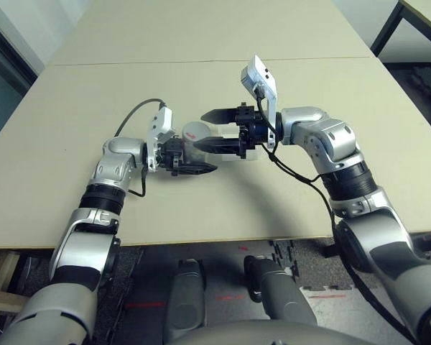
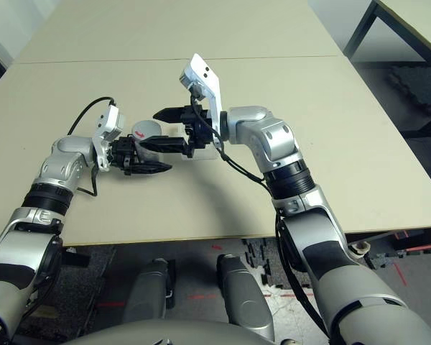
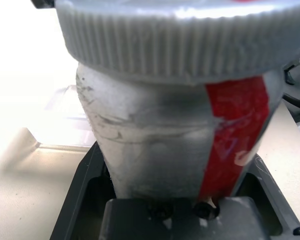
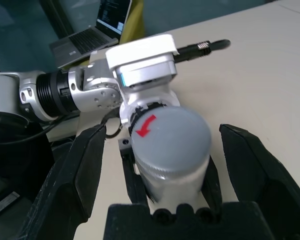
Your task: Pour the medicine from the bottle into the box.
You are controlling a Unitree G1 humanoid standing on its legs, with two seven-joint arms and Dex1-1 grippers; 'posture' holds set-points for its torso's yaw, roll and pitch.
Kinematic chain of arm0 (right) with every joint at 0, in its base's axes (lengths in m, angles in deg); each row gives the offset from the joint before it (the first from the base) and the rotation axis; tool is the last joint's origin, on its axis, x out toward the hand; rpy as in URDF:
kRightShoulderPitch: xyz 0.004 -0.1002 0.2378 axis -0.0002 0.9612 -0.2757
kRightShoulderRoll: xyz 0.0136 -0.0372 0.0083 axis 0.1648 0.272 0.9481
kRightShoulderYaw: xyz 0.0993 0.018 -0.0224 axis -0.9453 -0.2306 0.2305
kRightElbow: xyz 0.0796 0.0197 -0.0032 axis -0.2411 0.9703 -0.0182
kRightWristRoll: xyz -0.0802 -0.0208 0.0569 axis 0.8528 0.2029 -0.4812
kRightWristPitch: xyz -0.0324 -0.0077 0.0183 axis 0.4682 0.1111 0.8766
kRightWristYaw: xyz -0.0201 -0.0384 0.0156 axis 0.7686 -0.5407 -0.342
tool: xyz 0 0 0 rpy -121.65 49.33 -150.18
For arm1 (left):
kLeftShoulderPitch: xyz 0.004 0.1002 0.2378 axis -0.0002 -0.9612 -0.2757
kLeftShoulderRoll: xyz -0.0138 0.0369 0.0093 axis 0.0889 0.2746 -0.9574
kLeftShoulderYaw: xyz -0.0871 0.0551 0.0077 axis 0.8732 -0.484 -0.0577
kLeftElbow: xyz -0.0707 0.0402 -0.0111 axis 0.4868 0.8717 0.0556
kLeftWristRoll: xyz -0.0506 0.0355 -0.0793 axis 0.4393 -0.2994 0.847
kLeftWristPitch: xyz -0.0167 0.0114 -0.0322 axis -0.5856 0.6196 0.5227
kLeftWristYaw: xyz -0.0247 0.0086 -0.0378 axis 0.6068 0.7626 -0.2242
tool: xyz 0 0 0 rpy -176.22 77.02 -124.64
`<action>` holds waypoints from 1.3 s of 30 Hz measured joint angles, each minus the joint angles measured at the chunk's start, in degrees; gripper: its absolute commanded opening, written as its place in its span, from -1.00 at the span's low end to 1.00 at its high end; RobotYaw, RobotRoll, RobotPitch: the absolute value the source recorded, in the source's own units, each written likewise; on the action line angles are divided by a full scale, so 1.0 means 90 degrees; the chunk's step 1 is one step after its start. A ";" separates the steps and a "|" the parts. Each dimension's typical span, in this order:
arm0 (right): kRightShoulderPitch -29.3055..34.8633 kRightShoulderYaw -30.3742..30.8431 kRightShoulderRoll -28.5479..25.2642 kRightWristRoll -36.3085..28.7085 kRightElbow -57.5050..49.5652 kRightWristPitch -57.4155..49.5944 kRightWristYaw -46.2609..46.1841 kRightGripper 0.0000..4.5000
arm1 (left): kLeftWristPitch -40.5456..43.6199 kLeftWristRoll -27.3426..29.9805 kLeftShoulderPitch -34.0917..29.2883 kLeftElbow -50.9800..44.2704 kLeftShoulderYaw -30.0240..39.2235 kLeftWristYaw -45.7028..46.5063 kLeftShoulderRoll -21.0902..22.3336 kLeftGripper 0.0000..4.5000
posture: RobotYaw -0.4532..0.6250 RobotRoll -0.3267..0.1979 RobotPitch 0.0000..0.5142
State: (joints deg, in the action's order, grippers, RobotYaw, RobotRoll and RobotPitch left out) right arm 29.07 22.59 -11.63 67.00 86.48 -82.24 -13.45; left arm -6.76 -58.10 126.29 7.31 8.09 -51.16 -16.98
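My left gripper (image 1: 190,155) is shut on the bottle (image 1: 192,136), a translucent grey-white cylinder with a red mark, held just above the table. In the left wrist view the bottle (image 3: 155,150) sits between the black fingers, and its ribbed grey cap (image 3: 175,45) is on. My right gripper (image 1: 201,131) stands open with one finger (image 4: 85,170) on each side of the cap (image 4: 172,137), a gap showing on both sides. The clear plastic box (image 3: 65,110) lies on the table just to the right of the bottle, partly behind the right gripper (image 2: 151,129). The medicine is hidden.
The tan table (image 1: 72,129) stretches far to the back, with a seam (image 1: 201,61) to a second table. Its front edge runs close below both arms. A black table leg (image 1: 388,29) stands at the far right. A laptop (image 4: 97,30) shows behind the left arm.
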 measured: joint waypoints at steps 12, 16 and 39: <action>0.0000 -0.0001 0.0026 0.0001 0.0180 0.0044 0.0058 0.14 | -0.0003 0.0015 -0.0026 -0.0212 0.0000 0.0039 -0.0025 0.26 | -0.18 0.25 -0.46; 0.0000 -0.0002 -0.0019 -0.0002 0.0198 0.0133 0.0163 0.14 | 0.0005 0.0017 -0.0032 -0.0264 0.0000 0.0044 -0.0056 0.26 | -0.18 0.25 -0.48; -0.0678 0.0155 -0.0311 -0.0018 0.2016 0.1945 0.3009 0.14 | 0.0672 0.0186 -0.0542 -0.1728 -0.0194 -0.0044 -0.0202 0.26 | -0.10 0.25 -0.52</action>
State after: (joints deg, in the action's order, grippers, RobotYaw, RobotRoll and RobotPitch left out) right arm 22.97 23.99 -14.43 66.84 104.62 -64.73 13.64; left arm -0.72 -56.42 121.41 -8.24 6.35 -51.56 -18.79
